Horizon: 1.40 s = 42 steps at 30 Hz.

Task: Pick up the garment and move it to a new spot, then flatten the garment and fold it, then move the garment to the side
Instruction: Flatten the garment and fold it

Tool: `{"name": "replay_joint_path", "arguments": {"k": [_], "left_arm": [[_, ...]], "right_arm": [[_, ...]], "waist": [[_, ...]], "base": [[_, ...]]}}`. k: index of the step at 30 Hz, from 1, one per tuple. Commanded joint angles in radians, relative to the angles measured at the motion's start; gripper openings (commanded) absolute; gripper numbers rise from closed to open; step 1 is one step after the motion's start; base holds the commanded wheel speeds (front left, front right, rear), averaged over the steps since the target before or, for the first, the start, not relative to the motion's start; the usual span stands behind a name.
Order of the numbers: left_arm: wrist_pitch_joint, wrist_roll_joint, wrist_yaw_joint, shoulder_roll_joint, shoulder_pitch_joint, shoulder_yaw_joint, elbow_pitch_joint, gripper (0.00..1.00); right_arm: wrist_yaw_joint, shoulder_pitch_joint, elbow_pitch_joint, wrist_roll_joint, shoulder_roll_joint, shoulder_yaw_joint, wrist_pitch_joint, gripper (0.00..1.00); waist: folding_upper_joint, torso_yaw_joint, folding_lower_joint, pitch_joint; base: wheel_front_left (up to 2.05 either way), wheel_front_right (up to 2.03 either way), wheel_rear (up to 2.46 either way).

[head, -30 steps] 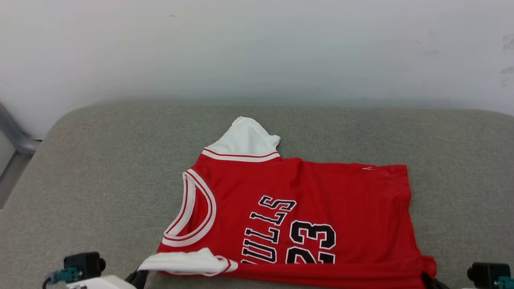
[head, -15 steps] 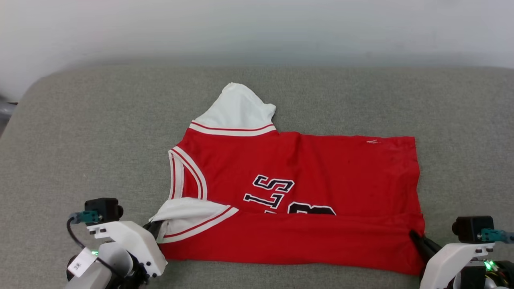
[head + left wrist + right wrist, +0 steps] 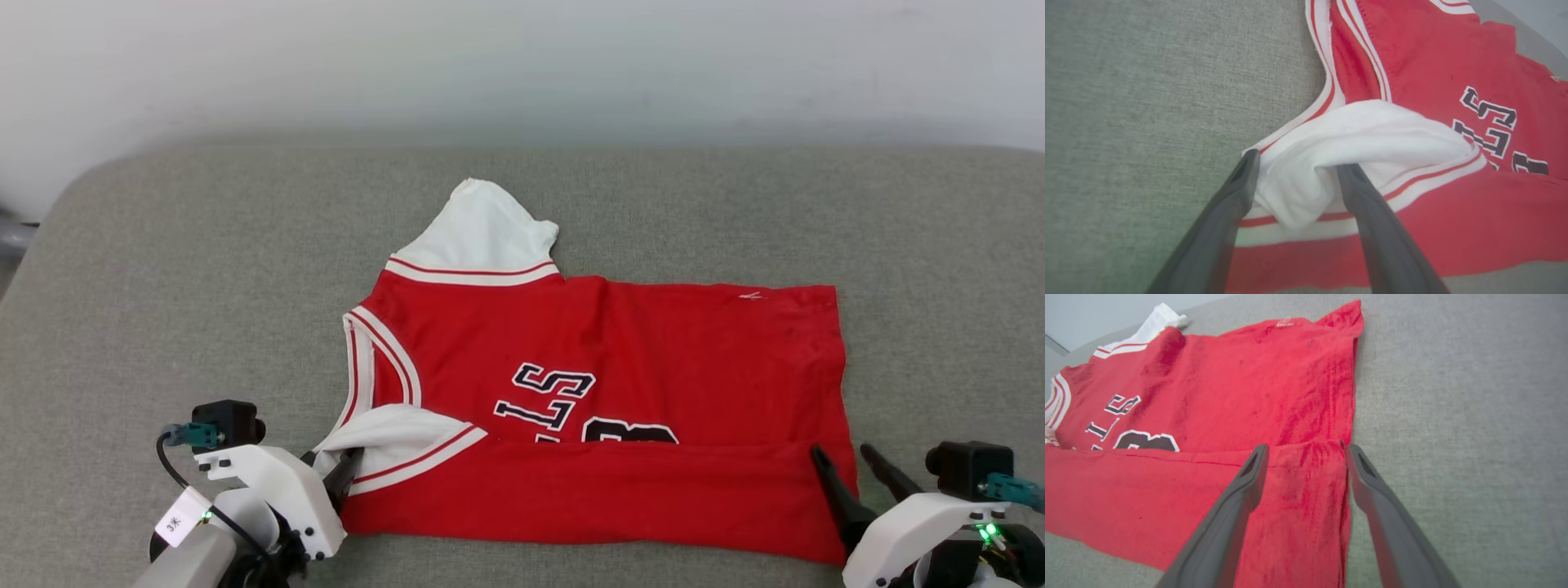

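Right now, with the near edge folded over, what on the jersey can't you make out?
1. Lettering on the garment: lower part covered by the folded-over flap, head view.
2. Near sleeve: bunched inside the open left gripper, left wrist view; its underside hidden.
3. Small mark by the far edge: too small to read, head view.
4. The right gripper, open: contact with the cloth unclear, right wrist view.

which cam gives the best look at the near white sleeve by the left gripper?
Left wrist view: the near sleeve is close up, bunched between the left gripper's parted fingers, with its red stripes clear. Head view shows it small at lower left, partly behind that gripper. Right wrist view catches at most a white sliver at its left edge.
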Motion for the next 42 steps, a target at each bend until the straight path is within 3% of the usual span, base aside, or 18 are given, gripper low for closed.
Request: {"name": "replay_joint_path", "arguments": {"k": [1, 6, 12, 15, 16, 21, 25, 29, 38, 39, 40, 41, 42], "left_arm": [[-0.006, 0.001, 0.007, 0.01, 0.003, 0.006, 0.007, 1.0], [-0.009, -0.003, 0.032, 0.049, 0.036, 0.025, -0.02, 1.0], [0.069, -0.026, 0.062, 0.133, 0.057, 0.045, -0.106, 1.0], [0.166, -0.054, 0.074, 0.177, 0.067, 0.038, -0.161, 1.0], [0.264, -0.089, 0.083, 0.214, 0.069, 0.033, -0.219, 1.0], [0.383, -0.127, 0.109, 0.248, 0.083, 0.019, -0.278, 1.0], [0.461, -0.156, 0.13, 0.259, 0.089, 0.001, -0.303, 1.0], [0.471, -0.157, 0.139, 0.237, 0.083, -0.008, -0.281, 1.0], [0.446, -0.155, 0.081, 0.16, 0.059, -0.041, -0.168, 1.0], [0.444, -0.155, 0.072, 0.151, 0.059, -0.046, -0.16, 0.94], [0.436, -0.148, 0.065, 0.144, 0.057, -0.05, -0.156, 0.48], [0.426, -0.142, 0.056, 0.137, 0.05, -0.053, -0.153, 0.31], [0.416, -0.138, 0.047, 0.131, 0.043, -0.054, -0.151, 0.0]], "right_arm": [[-0.001, -0.006, -0.01, -0.01, 0.004, -0.004, -0.034, 1.0], [-0.001, 0.029, -0.049, -0.051, 0.02, -0.038, -0.138, 1.0], [-0.001, 0.081, -0.132, -0.092, 0.055, -0.084, -0.132, 1.0], [-0.001, 0.106, -0.17, -0.104, 0.074, -0.102, -0.112, 1.0], [-0.001, 0.126, -0.2, -0.117, 0.089, -0.116, -0.088, 1.0], [-0.001, 0.144, -0.227, -0.126, 0.109, -0.128, -0.065, 1.0], [-0.001, 0.136, -0.25, -0.128, 0.12, -0.128, -0.053, 1.0], [-0.001, 0.121, -0.262, -0.125, 0.125, -0.131, -0.042, 1.0], [-0.001, 0.112, -0.254, -0.111, 0.127, -0.154, -0.017, 1.0], [-0.001, 0.111, -0.252, -0.107, 0.126, -0.157, -0.012, 1.0], [-0.001, 0.111, -0.248, -0.101, 0.122, -0.164, -0.006, 1.0], [-0.001, 0.112, -0.243, -0.093, 0.117, -0.169, 0.004, 1.0], [-0.001, 0.114, -0.243, -0.084, 0.117, -0.174, 0.014, 1.0]], "waist": [[0.0, -0.004, -0.0001, -0.026], [0.0, -0.015, -0.0001, -0.089], [0.0, -0.022, -0.0001, -0.125], [0.0, -0.025, -0.0001, -0.129], [0.0, -0.029, -0.0001, -0.128], [0.0, -0.037, -0.0001, -0.117], [0.0, -0.049, -0.0001, -0.088], [0.0, -0.061, -0.0001, -0.052], [0.0, -0.079, -0.0001, 0.0], [0.0, -0.079, -0.0001, 0.002], [0.0, -0.08, -0.0001, 0.003], [0.0, -0.08, -0.0001, 0.004], [0.0, -0.08, -0.0001, 0.004]], "base": [[0.0, 0.0, 0.0], [0.0, 0.0, 0.0], [0.0, 0.0, 0.0], [0.0, 0.0, 0.0], [0.0, 0.0, 0.0], [0.0, 0.0, 0.0], [0.0, 0.0, 0.0], [0.0, 0.0, 0.0], [0.0, 0.0, 0.0], [0.0, 0.0, 0.0], [0.0, 0.0, 0.0], [0.0, 0.0, 0.0], [0.0, 0.0, 0.0]]}}
